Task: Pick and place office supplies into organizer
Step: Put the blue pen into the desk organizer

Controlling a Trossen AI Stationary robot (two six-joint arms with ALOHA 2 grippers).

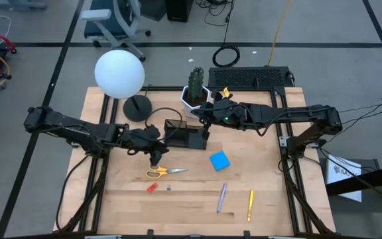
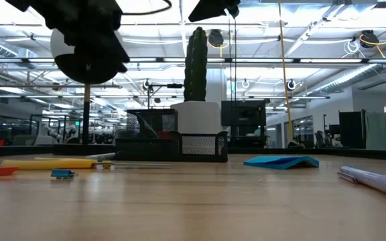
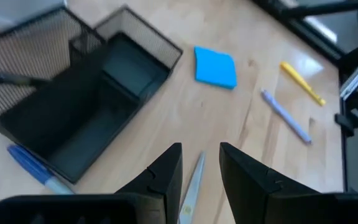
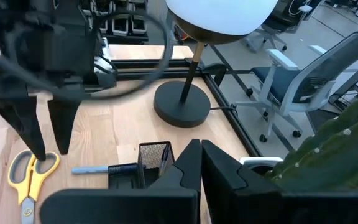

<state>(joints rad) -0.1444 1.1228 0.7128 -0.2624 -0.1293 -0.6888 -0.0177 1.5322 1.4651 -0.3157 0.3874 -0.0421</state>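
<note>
Yellow-handled scissors (image 1: pixel 159 172) lie flat on the table in front of the black mesh organizer (image 1: pixel 181 133). My left gripper (image 1: pixel 154 157) hangs open above them, clear of the table; the blade (image 3: pixel 192 185) shows between its fingers. A blue pen (image 3: pixel 35 168) lies on the table beside the organizer. The blue sticky-note pad (image 1: pixel 220 160), purple pen (image 1: pixel 221 197), yellow pen (image 1: pixel 250 204) and red-orange piece (image 1: pixel 152 188) lie loose on the wood. My right gripper (image 1: pixel 203 123) is shut above the organizer's right end, with nothing showing between its fingers (image 4: pixel 197 158).
A white globe lamp (image 1: pixel 119 73) on a round black base (image 1: pixel 137 107) stands behind the organizer. A cactus in a white pot (image 1: pixel 195 93) is at the back, and a black keyboard (image 1: pixel 251 77) is behind it. Bare wood lies along the near edge.
</note>
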